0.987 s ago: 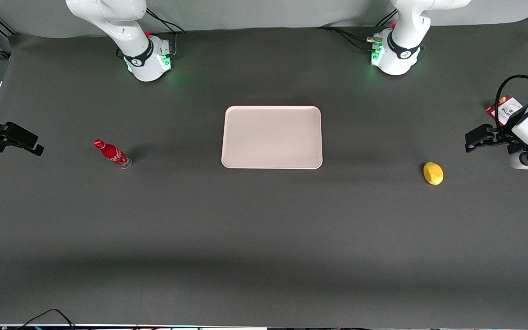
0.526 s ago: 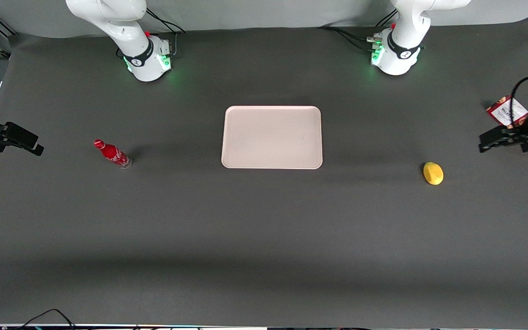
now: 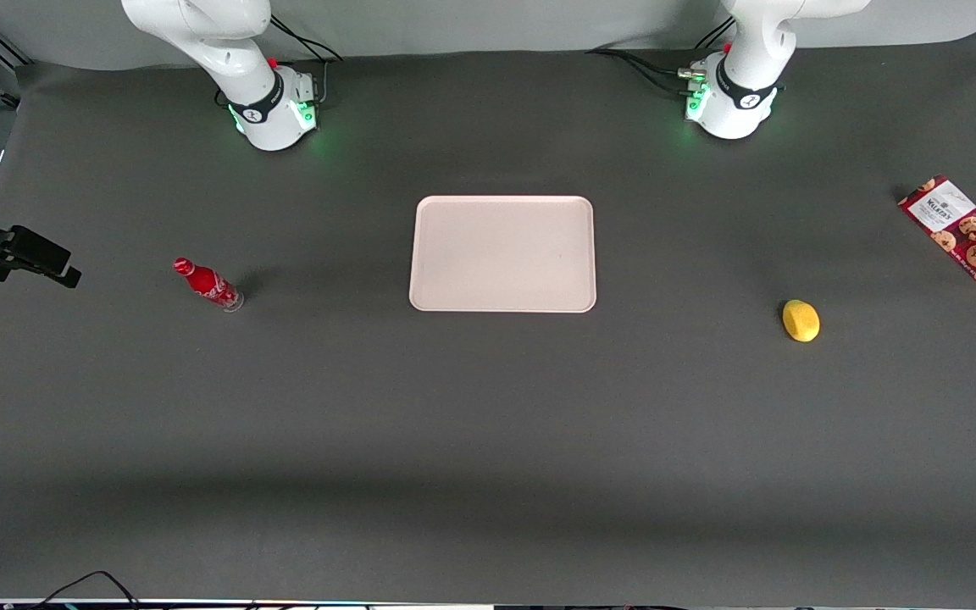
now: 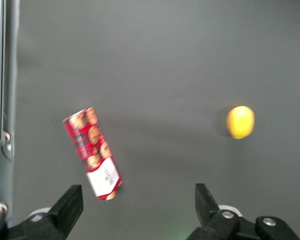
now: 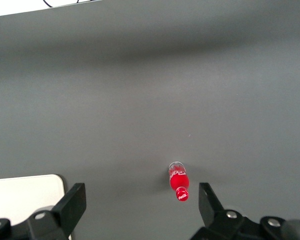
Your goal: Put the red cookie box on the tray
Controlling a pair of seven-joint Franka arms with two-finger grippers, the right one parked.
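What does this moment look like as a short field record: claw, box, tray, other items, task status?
claw: left arm's claw open, holding nothing, above the table with the box and lemon below it; out of the front view
red cookie box: flat on the table at the working arm's end, not gripped
tray: mid-table, nothing on it
lemon: on the table between tray and box, nearer the front camera than both
red bottle: toward the parked arm's end
task status: box not yet picked up

Red cookie box lies flat on the table at the working arm's end, angled, white label end up-table. Tray sits mid-table, well apart, holding nothing.
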